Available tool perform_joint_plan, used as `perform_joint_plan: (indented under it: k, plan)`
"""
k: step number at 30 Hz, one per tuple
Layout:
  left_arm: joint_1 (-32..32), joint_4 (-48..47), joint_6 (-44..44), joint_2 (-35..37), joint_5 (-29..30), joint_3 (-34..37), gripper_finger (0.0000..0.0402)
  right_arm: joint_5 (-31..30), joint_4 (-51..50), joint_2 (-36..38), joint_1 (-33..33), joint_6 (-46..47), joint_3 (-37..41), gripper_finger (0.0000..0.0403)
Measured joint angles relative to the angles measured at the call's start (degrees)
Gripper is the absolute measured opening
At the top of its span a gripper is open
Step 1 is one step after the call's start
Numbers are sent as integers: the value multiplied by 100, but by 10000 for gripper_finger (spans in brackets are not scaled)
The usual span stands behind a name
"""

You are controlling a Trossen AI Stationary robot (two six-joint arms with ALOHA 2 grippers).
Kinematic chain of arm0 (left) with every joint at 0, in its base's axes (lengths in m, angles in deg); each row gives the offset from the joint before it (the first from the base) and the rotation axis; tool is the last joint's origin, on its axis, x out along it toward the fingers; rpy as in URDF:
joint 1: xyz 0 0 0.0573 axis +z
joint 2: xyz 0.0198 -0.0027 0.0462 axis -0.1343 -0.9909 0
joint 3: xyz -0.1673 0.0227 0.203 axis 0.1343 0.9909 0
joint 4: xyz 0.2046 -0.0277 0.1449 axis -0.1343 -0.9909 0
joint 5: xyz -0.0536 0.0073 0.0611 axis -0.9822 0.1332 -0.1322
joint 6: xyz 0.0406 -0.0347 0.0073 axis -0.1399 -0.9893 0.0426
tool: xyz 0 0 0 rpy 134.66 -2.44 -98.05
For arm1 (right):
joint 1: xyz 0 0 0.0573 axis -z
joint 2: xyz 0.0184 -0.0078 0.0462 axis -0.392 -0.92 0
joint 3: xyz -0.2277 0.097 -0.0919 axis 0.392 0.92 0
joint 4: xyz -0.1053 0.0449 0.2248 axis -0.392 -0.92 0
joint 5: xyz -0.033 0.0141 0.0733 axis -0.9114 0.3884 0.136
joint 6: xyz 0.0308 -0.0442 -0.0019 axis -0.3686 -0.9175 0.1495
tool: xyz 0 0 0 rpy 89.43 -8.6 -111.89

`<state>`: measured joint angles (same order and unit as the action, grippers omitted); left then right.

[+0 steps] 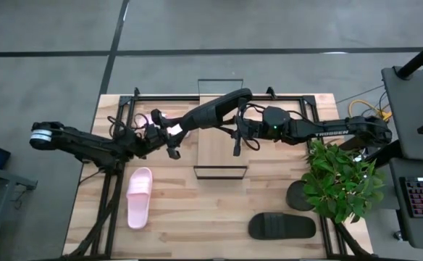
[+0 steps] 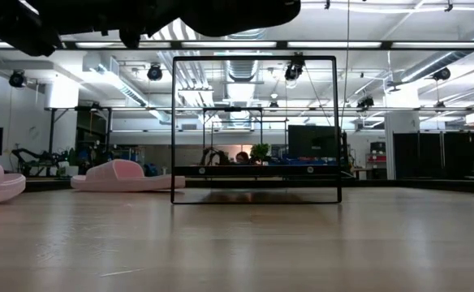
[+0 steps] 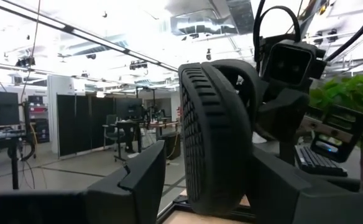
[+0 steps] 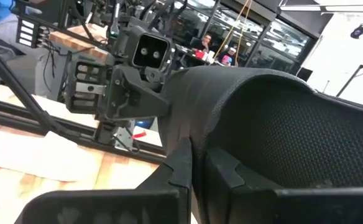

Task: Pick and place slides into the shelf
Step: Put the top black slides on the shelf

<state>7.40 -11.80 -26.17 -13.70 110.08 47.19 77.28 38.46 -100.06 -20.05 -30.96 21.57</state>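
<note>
Black slide (image 1: 215, 110) held in the air by the right hand, above the far half of the shelf (image 1: 221, 148), long axis running roughly left–right across the counter (image 1: 175, 232) with a slight tilt toward the far edge at its right end. Left hand (image 1: 169, 134) part open around the left end of this slide: in the left wrist view, ribbed sole (image 3: 215, 134) edge-on between the two dark fingers (image 3: 135, 177). Right hand (image 1: 242, 130) closed on the right end: in the right wrist view, textured sole (image 4: 281, 118) seated against the fingers (image 4: 181, 165).

Shelf located at the counter's centre, toward the far edge; light-wood panel directly beneath the held slide, wire frame (image 2: 256, 130) upright and open in the low view. Panel long axis running far-to-near, so roughly crosswise to the slide's present axis; likely rotation needed before lowering. Left hand just left of the shelf, right hand over it.

Remaining slides: one pink (image 1: 140, 196) near the left edge, toes toward the far edge; a second pink (image 2: 123, 176) partly hidden beneath the left hand; a second black slide (image 1: 282, 226) near the near-right corner, lying left–right. Potted plant (image 1: 342, 181) at the right edge, close to the right arm.
</note>
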Motion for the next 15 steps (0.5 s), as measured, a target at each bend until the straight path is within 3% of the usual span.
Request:
perform_joint_plan:
  k: [6,13,15]
  plan:
    - [7,-49,152,-319,-19,-314,157,224,-4,0,0,57,0,12]
    - [14,-99,341,-268,-17,-359,35,248,-39,2,0,50,0,12]
    - [14,-222,341,-163,-54,-356,19,278,-39,2,-2,48,0,12]
